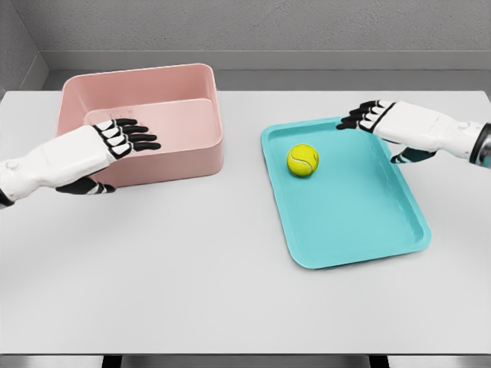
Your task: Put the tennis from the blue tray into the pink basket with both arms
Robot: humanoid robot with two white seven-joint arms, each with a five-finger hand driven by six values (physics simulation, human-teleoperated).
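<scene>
A yellow-green tennis ball (303, 160) lies in the far part of the blue tray (360, 222) on the right half of the table. My right hand (368, 116) hovers over the tray's far right corner, fingers spread and holding nothing, a short way right of and beyond the ball. The pink basket (201, 146) stands at the far left of the table. My left hand (132, 138) hangs over the basket's front wall with fingers stretched out flat and nothing held.
The white table (192, 276) runs from the basket and tray to its front edge near the bottom of the picture. A grey wall stands behind the table.
</scene>
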